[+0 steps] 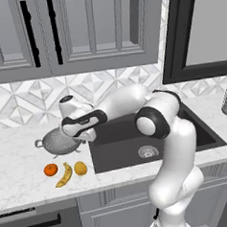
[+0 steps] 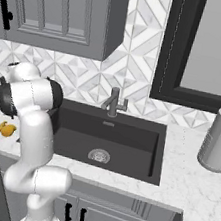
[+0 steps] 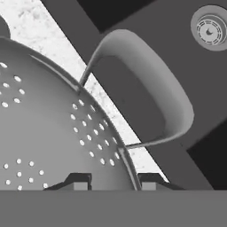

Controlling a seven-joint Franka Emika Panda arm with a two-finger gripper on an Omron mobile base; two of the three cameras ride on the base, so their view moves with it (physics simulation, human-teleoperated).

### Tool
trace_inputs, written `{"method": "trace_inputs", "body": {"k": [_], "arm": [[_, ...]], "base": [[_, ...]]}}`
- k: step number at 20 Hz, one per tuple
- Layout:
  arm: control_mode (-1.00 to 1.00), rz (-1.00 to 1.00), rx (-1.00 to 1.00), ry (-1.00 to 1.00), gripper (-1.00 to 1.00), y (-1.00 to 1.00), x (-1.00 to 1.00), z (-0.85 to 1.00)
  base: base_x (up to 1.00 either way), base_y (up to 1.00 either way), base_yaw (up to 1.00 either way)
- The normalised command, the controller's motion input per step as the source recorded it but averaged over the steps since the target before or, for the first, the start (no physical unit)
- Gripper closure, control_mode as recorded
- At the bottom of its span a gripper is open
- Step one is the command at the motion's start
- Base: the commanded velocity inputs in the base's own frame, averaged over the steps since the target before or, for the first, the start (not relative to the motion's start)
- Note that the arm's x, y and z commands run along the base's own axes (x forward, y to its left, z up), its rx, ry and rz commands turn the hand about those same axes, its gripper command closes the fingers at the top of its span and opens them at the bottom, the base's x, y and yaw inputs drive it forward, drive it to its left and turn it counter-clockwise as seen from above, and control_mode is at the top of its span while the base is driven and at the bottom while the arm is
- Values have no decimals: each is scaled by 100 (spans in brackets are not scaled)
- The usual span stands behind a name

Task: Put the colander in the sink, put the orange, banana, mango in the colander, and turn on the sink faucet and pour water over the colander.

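Colander: we are seeing the round grey perforated metal colander (image 1: 59, 141) sitting on the white marble counter (image 1: 17, 155), just left of the sink, not yet in it.
Gripper: our gripper (image 3: 110, 181) is straddling the colander's rim beside its loop handle; the jaws are standing on either side of the rim, and we cannot tell whether they are pressing on it.
Fruit: the bright orange (image 1: 50, 169), curved yellow banana (image 1: 65, 175) and yellow-gold mango (image 1: 80, 168) are waiting in a row on the counter.
Sink: the dark charcoal basin (image 2: 128, 140) is holding nothing.
Faucet: the slim grey tap (image 2: 114, 102) is showing no water.
Progress: we are judging every step undone.
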Motion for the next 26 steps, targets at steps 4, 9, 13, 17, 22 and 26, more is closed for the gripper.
{"method": "trace_inputs", "body": {"k": [4,9,13,17,22,26], "arm": [[-100,-10,9,-3,100,-100,-33,0],[-100,-8,8,-9,100,-100,-61,0],[-100,-4,7,-9,100,-100,-54,0],[-100,-1,9,-2,100,-100,-21,0],[-100,0,5,-1,100,-92,1,0],[-100,1,3,0,100,-82,24,0]], "base": [[0,0,0],[0,0,0],[0,0,0],[0,0,0],[0,0,0],[0,0,0]]}}
